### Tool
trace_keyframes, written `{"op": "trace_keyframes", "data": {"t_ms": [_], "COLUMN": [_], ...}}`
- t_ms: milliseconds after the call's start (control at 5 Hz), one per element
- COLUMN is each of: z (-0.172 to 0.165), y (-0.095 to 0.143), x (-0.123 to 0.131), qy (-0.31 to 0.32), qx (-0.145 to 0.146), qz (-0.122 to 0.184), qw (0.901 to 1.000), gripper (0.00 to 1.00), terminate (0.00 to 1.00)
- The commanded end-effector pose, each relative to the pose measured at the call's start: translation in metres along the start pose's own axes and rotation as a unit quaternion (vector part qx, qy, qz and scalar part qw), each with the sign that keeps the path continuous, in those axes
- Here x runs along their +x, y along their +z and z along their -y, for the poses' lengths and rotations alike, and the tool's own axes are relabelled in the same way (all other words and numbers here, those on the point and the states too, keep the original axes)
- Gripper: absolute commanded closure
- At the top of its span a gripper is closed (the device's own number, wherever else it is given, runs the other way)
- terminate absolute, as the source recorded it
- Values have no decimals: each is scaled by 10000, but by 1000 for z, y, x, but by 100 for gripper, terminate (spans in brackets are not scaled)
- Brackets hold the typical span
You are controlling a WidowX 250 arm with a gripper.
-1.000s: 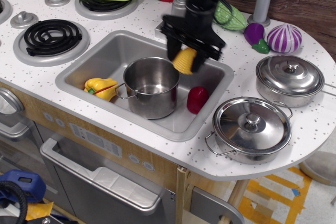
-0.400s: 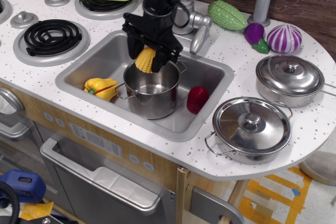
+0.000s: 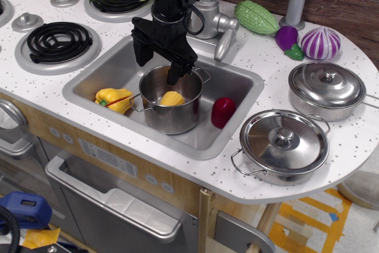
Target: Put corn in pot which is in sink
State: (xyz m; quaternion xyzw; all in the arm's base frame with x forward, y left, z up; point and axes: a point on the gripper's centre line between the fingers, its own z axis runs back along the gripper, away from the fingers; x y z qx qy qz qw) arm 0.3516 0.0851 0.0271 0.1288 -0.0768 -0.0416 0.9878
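Note:
The yellow corn [image 3: 173,98] lies inside the tall lidless steel pot [image 3: 172,112], which stands in the grey sink [image 3: 106,63]. My black gripper [image 3: 157,62] hangs just above the pot's far left rim. It is open and empty, its two fingers [image 3: 142,53] spread apart over the pot. The corn is apart from the fingers.
A yellow pepper [image 3: 114,99] lies in the sink left of the pot, a red piece [image 3: 222,112] to its right. The faucet [image 3: 216,25] stands behind. Two lidded steel pots [image 3: 285,144] [image 3: 327,89] sit on the counter at the right. Burners [image 3: 57,42] are at the left.
My gripper carried the corn left to above the pot, then opened. The corn dropped into the pot and lies inside it.

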Motion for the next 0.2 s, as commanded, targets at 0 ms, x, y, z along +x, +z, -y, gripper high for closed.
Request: {"op": "trace_keyframes", "data": {"t_ms": [0], "z": [-11], "y": [23], "x": [9], "qy": [101], "qx": [110], "qz": [341], "qw": [9993], "gripper": [0], "terminate": [100]}}
